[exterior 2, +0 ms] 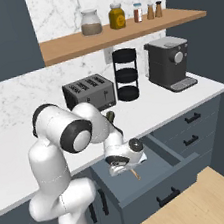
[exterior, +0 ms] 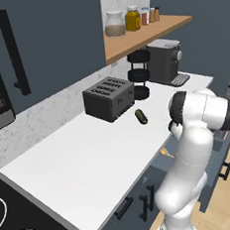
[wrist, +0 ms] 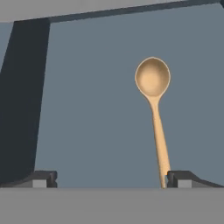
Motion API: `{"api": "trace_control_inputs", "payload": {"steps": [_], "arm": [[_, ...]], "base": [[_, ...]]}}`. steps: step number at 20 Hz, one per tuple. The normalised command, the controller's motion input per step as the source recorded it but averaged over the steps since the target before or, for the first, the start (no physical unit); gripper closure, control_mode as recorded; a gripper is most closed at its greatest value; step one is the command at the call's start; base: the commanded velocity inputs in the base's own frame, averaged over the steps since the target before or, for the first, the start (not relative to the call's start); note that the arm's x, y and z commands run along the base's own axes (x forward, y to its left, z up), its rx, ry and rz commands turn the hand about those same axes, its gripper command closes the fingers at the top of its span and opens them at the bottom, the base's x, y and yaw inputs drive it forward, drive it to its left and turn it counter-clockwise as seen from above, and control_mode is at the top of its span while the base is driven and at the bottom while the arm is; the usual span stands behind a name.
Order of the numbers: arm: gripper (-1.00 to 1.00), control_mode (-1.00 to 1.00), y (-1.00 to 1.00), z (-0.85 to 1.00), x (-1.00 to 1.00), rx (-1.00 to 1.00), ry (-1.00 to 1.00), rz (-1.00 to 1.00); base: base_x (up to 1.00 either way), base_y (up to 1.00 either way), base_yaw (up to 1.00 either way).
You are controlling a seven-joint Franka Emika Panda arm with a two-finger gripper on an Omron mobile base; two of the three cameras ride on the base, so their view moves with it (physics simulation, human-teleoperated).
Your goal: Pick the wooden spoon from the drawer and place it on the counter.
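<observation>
Down in the pulled-out dark slate-blue box drawer (exterior 2: 158,178), the light tan wooden spoon (wrist: 155,112) lies flat on the floor, round bowl toward the top of the hand view, thin handle running down to the lower right. The two-finger gripper (wrist: 111,178) hangs over it with tips spread wide, gripping nothing; the handle's end sits just beside the right-hand tip. In the right base view the hand hovers centre frame, below the white countertop slab (exterior 2: 149,110).
</observation>
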Motion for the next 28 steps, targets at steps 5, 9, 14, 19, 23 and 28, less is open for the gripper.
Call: {"api": "trace_control_inputs", "payload": {"steps": [5,9,14,19,23,28], "arm": [[-1.0,-1.0,-0.25,-0.07,0.47,0.0,0.04,0.0],[-1.0,-1.0,-0.46,-0.13,0.38,0.0,0.04,0.0],[-1.0,-1.0,-0.44,-0.29,0.26,0.0,0.0,0.0],[-1.0,-1.0,-0.18,-0.54,0.19,0.0,0.0,0.0],[-1.0,-1.0,-0.01,-0.55,0.14,0.0,0.0,0.0],[1.0,-1.0,0.0,-0.57,0.16,-0.01,0.0,0.0]], "base": [[0.0,0.0,0.0],[0.0,0.0,0.0],[0.0,0.0,0.0],[0.0,0.0,0.0],[0.0,0.0,0.0],[0.0,0.0,0.0]]}}
